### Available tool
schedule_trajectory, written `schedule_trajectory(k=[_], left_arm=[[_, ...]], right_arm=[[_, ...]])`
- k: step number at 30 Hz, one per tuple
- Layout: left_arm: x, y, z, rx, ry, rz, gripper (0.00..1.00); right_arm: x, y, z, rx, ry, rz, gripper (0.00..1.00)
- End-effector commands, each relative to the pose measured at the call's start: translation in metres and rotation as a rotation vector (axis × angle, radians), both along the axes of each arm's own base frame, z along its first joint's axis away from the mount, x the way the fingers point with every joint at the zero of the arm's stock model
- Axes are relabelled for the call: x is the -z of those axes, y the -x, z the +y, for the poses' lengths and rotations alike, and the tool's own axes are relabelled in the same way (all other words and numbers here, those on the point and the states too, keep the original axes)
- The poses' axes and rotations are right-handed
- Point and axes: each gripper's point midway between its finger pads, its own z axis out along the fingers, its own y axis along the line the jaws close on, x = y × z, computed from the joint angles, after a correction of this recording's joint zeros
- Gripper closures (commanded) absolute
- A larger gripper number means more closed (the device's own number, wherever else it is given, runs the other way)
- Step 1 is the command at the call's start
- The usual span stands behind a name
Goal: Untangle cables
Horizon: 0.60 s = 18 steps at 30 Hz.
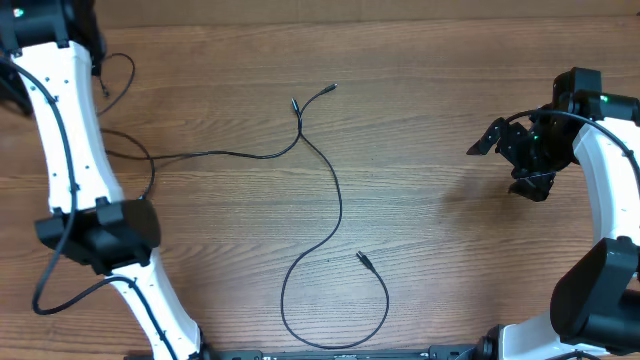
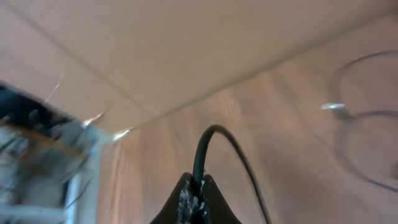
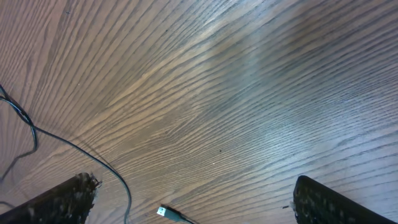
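Thin black cables point(image 1: 335, 200) lie loose on the wooden table point(image 1: 430, 90). One strand runs in from the left and crosses another near two plug ends point(image 1: 296, 102). A second strand curves down into a big loop ending in a plug point(image 1: 362, 259). My left gripper point(image 2: 196, 186) is shut on a black cable point(image 2: 205, 143) that arches up out of its jaws; blurred loops point(image 2: 354, 118) lie to its right. My right gripper point(image 1: 505, 160) is open and empty, above bare table right of the cables. In the right wrist view point(image 3: 193, 196) a silver-tipped plug point(image 3: 163, 212) lies between its fingers.
The white left arm point(image 1: 70, 140) runs along the left side with its own thicker black cable point(image 1: 125, 70) looping beside it. The right arm point(image 1: 610, 170) stands along the right edge. The table's front edge carries the arm bases point(image 1: 340, 352).
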Motion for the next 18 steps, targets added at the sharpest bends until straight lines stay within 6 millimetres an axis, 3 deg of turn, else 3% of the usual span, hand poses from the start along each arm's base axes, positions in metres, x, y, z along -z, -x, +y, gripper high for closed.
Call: schedule_trajectory(k=[1, 4, 7, 9, 11, 12, 16, 18], left_arm=[[0.025, 0.025, 0.043, -0.153, -0.054, 0.029, 0.96], [0.049, 0.033, 0.067, -0.205, -0.048, 0.041, 0.96], [0.083, 0.023, 0.085, -0.155, 0.049, 0.044, 0.84], [0.108, 0.007, 0.091, -0.036, 0.169, 0.063, 0.66], [0.133, -0.008, 0.090, 0.085, 0.298, 0.046, 0.34], [0.145, -0.014, 0.088, 0.142, 0.362, 0.039, 0.28], [0.164, -0.016, 0.080, 0.179, 0.472, 0.004, 0.26], [0.172, -0.027, 0.062, 0.256, 0.565, -0.023, 0.30]], right_arm=[[-0.004, -0.002, -0.002, 0.009, 0.010, -0.013, 0.00], [-0.004, -0.002, -0.002, 0.009, 0.010, -0.013, 0.00], [-0.004, -0.002, -0.002, 0.009, 0.010, -0.013, 0.00], [-0.004, -0.002, -0.002, 0.009, 0.010, -0.013, 0.00], [-0.004, -0.002, -0.002, 0.009, 0.010, -0.013, 0.00], [-0.004, -0.002, -0.002, 0.009, 0.010, -0.013, 0.00], [-0.004, -0.002, -0.002, 0.009, 0.010, -0.013, 0.00], [-0.004, -0.002, -0.002, 0.009, 0.010, -0.013, 0.00]])
